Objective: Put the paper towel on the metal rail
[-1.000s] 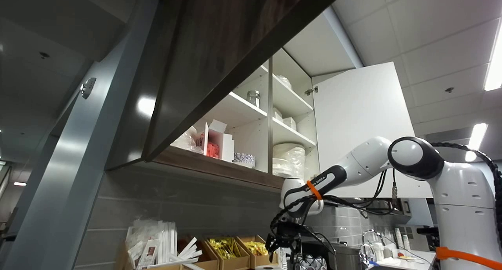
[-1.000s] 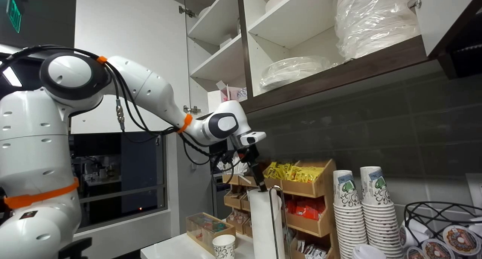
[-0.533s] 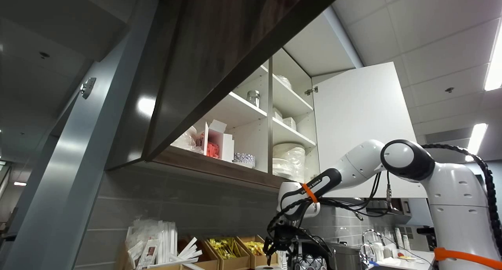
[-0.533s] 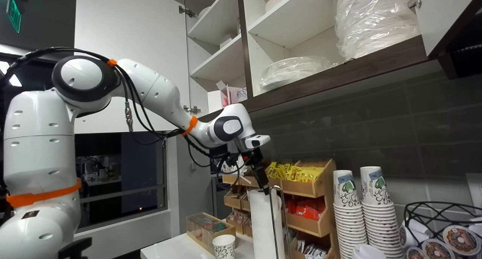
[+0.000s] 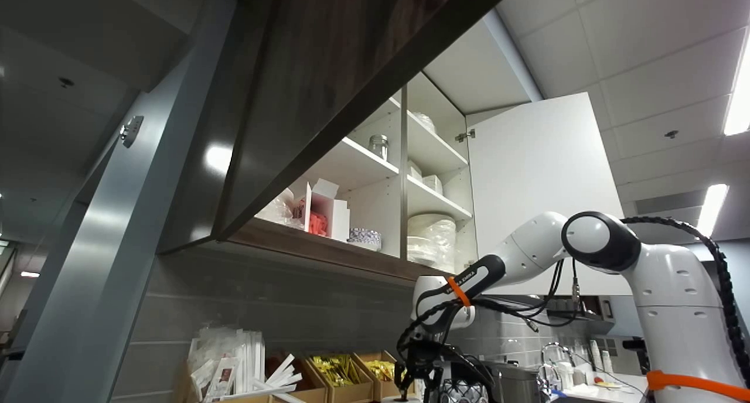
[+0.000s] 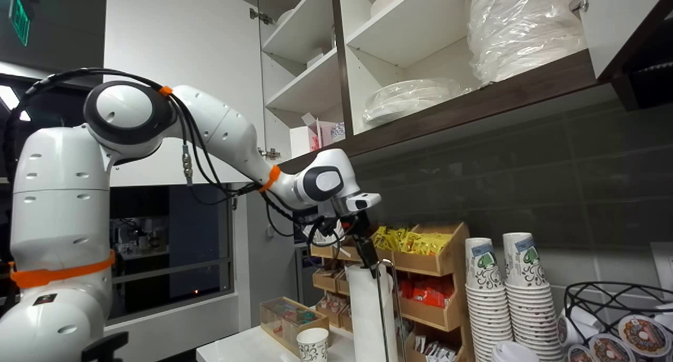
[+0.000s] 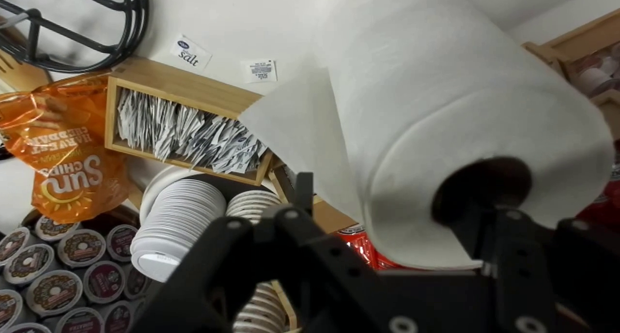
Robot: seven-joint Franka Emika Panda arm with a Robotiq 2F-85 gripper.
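The paper towel is a white upright roll (image 6: 366, 314) with a loose sheet (image 7: 305, 125) hanging off its side in the wrist view. A thin chrome metal rail (image 6: 382, 309), shaped like a tall loop, stands right beside the roll in an exterior view. My gripper (image 7: 395, 212) is open at the top end of the roll (image 7: 431, 144). One finger (image 7: 487, 231) is at the dark core hole; whether its tip is inside I cannot tell. The other finger (image 7: 304, 192) is outside the roll, near the loose sheet. The rail is not clearly visible in the wrist view.
Wooden snack bins (image 6: 426, 257) stand behind the roll. Stacked paper cups (image 6: 489, 309) and a wire pod basket (image 6: 620, 299) are to the side. A printed cup (image 6: 313, 343) and a divided box (image 6: 294, 320) are on the counter. An open cupboard (image 6: 473, 109) hangs above.
The arm has moved right and slightly down in an exterior view, carrying my gripper across the roll's top toward the rail. The roll and rail have not visibly moved.
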